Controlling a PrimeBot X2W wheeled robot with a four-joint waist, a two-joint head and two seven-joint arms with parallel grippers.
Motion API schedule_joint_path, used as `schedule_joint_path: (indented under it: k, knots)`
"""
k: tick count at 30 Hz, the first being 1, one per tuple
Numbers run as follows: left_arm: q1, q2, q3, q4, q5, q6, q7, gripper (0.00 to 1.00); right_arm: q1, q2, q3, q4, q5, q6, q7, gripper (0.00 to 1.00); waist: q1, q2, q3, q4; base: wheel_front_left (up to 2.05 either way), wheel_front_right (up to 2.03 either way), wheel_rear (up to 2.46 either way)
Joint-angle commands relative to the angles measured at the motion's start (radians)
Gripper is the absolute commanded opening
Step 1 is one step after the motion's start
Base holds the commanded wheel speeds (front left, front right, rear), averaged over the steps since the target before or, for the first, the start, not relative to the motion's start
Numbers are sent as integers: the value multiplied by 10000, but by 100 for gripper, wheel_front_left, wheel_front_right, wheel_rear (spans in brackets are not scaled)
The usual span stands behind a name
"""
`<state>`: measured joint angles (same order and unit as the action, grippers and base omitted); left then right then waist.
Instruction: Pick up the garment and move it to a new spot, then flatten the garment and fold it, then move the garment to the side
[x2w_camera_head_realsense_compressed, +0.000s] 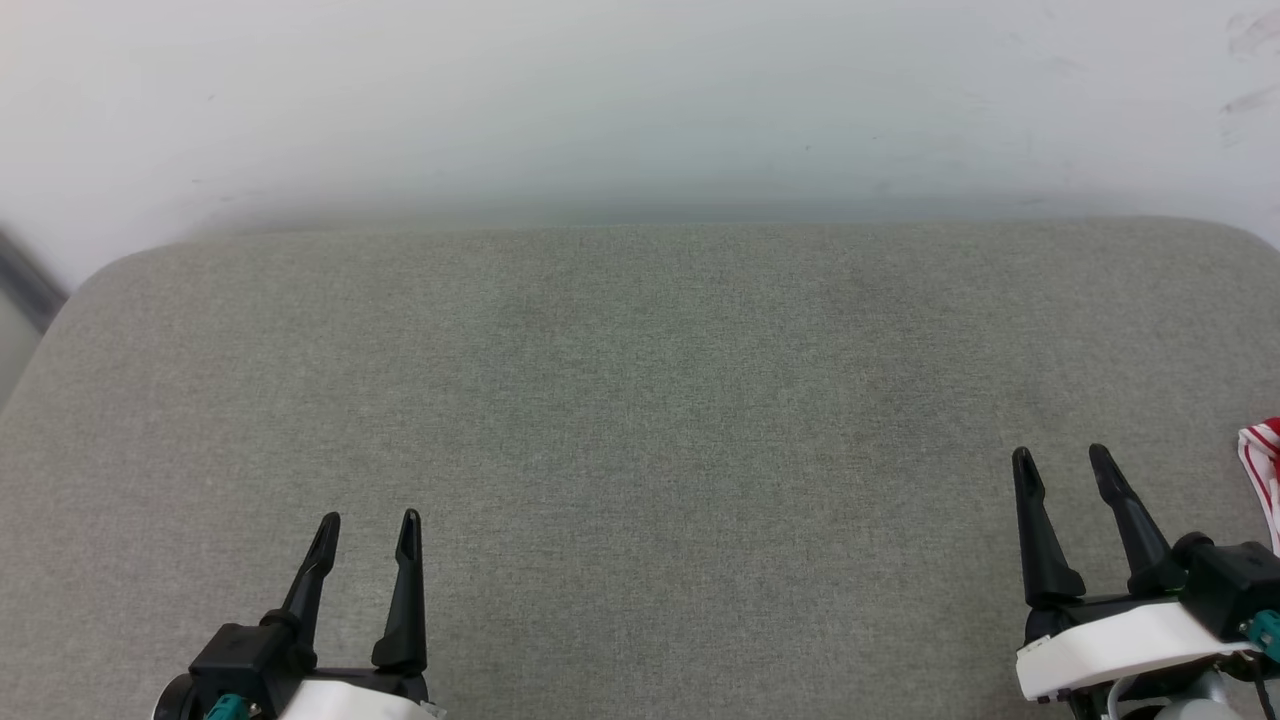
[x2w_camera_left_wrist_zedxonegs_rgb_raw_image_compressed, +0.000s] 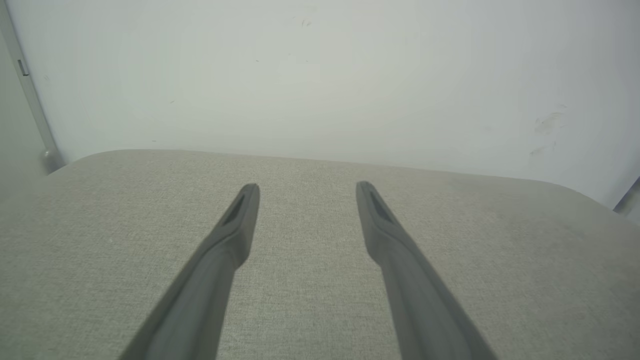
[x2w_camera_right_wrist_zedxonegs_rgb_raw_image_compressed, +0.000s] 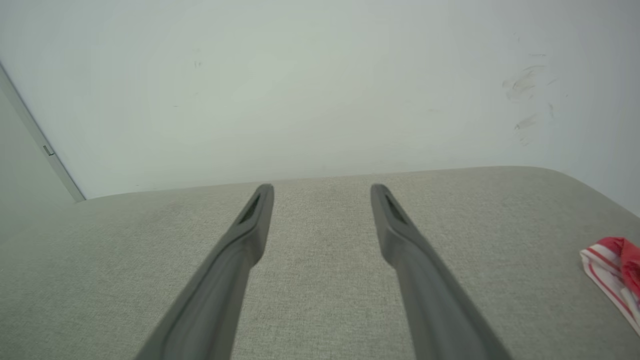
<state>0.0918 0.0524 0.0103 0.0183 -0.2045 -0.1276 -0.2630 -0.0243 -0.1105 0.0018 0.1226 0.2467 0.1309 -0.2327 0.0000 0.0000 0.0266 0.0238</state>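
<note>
A small part of the garment (x2w_camera_head_realsense_compressed: 1262, 470), red cloth with a white, red-striped trim, peeks in at the right edge of the head view; the rest of it is cut off. The same corner of the garment (x2w_camera_right_wrist_zedxonegs_rgb_raw_image_compressed: 612, 267) lies at the right edge of the right wrist view, on the grey padded surface (x2w_camera_head_realsense_compressed: 640, 400). My right gripper (x2w_camera_head_realsense_compressed: 1062, 460) stands open to the left of it, apart from it, nothing between its fingers. My left gripper (x2w_camera_head_realsense_compressed: 368, 522) is open and empty at the lower left, far from the garment. Both grippers, left (x2w_camera_left_wrist_zedxonegs_rgb_raw_image_compressed: 307, 187) and right (x2w_camera_right_wrist_zedxonegs_rgb_raw_image_compressed: 322, 189), point toward the wall.
The grey fabric-covered surface has rounded far corners and ends at a pale wall (x2w_camera_head_realsense_compressed: 640, 100) with scuff marks (x2w_camera_right_wrist_zedxonegs_rgb_raw_image_compressed: 522, 85) at the upper right. A grey vertical strip (x2w_camera_left_wrist_zedxonegs_rgb_raw_image_compressed: 30, 95) runs down the wall at the far left.
</note>
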Motion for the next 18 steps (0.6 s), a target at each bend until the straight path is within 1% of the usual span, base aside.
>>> schedule_joint_path:
  k: [1,12,16,17,18]
  knots:
    - [-14,-16,24,-29,73,-11,-21,100,-64,43,-1,17,39,-4,-50,100,0,0,6,2,0,0,0]
    - [38,-23,77,16,23,-26,-20,100,12,83,26,76,5,-6,-101,100,0,0,-15,43,0,0,0]
    - [1,-24,-64,-68,66,-28,-20,100,-8,65,101,62,-31,-4,-70,100,0,0,23,63,0,0,0]
    - [2,-12,-79,-69,67,-4,0,0,2,42,102,58,-8,2,-54,0,0,0,26,64,0,0,0]
    - [5,-17,-86,-27,65,-2,2,0,18,46,111,111,-4,2,-52,0,1,0,35,68,0,0,0]
